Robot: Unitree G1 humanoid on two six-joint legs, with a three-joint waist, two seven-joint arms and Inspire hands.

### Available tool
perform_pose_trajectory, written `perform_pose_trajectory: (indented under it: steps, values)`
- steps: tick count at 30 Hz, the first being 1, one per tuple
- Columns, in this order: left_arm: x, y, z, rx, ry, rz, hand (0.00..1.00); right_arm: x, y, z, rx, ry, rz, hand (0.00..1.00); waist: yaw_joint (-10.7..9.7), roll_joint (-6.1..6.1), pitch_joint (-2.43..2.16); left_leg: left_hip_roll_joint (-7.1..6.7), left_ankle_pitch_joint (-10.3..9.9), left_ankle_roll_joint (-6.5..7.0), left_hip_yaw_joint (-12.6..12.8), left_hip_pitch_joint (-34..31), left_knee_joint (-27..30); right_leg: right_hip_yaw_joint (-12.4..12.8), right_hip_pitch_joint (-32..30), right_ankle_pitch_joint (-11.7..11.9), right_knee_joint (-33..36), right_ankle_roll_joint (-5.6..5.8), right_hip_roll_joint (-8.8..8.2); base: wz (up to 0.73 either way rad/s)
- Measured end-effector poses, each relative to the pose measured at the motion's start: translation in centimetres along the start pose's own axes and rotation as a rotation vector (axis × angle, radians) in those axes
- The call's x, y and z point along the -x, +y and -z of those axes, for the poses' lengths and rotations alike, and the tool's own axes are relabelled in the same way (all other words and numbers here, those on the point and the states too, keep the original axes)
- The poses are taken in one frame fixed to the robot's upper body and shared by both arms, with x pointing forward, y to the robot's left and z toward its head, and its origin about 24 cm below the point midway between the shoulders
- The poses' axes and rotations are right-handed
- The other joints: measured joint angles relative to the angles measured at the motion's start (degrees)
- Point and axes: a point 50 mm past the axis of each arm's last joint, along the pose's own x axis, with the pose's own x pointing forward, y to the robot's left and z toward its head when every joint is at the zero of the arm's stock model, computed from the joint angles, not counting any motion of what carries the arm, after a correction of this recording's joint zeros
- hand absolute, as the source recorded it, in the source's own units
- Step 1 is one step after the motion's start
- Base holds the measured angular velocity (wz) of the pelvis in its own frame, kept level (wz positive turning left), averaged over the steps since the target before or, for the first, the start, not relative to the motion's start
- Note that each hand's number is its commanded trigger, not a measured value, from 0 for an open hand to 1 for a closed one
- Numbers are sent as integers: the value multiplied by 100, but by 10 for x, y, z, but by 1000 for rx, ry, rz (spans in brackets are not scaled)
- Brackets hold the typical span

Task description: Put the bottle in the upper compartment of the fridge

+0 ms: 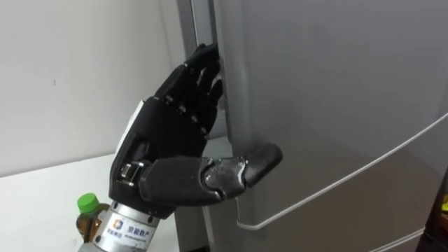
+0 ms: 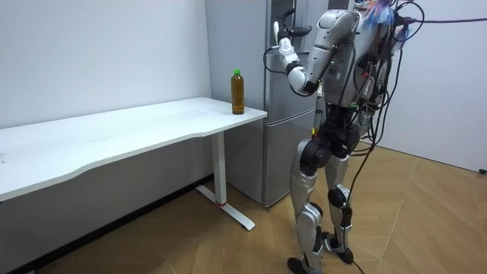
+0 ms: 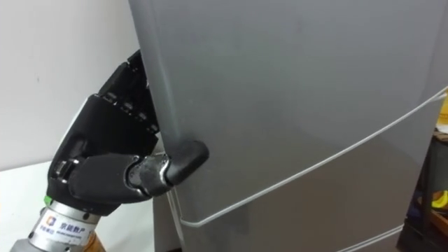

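Below the left hand [image 1: 162, 143], seemingly hooked on the fridge door [image 1: 336, 98], the bottle [image 1: 88, 212].

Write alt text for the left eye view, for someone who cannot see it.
The robot's left hand is at the left edge of the grey upper fridge door, fingers hooked round it, thumb on its front. Behind the wrist, a green-capped bottle stands on the white table.

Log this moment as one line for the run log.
stage: at fridge, door looks shut | left robot hand: hooked round upper fridge door edge, thumb on front | bottle: upright on white table
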Motion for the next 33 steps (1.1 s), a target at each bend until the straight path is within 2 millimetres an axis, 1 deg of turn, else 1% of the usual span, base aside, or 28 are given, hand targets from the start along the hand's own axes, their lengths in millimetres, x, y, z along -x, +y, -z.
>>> perform_pose_trajectory:
  steps: [6, 14, 19, 23, 25, 27, 33]
  values:
    - [-1, -6, 4, 18, 9, 21, 0, -1, 1, 0, 16, 7, -3, 0, -1, -22, 14, -1, 0, 0, 0, -3, 3, 3, -18, 2, 4, 1, 0, 0]
    - [-2, -16, 9, 47, 4, 58, 0, -1, 4, -2, 38, 4, -7, 0, -7, -34, 1, 2, -3, 7, 6, -59, 7, 28, -136, 2, 89, 1, -3, 0]
    - [-3, -19, 9, 53, -7, 69, 0, -2, 4, -2, 41, 4, -10, 0, -65, -49, -8, 4, -2, 10, 27, -102, 33, 38, -183, 10, 95, -3, -5, -1]
    - [-2, -18, 9, 61, -8, 69, 0, -2, 5, -3, 44, 3, -15, 0, -136, -39, -2, 7, -7, 19, 49, -100, 33, 54, -191, 48, 84, 6, -5, -2]
    - [-2, -18, 9, 63, -11, 67, 0, -2, 5, -4, 41, 1, -18, 0, -155, -18, 12, 7, -15, 32, 81, -92, 21, 102, -202, 70, 79, 14, -3, -7]
    - [-2, -18, 10, 67, -12, 66, 0, -2, 5, -4, 37, -1, -18, 0, -152, -11, 16, 5, -14, 37, 133, -77, -4, 171, -218, 78, 77, 20, -3, -12]
    - [-2, -18, 10, 102, -16, 81, 0, -2, 6, -5, 38, -4, -19, 0, -161, 1, 14, 20, -23, 63, 281, -100, -9, 304, -328, 133, 83, 26, 1, -14]
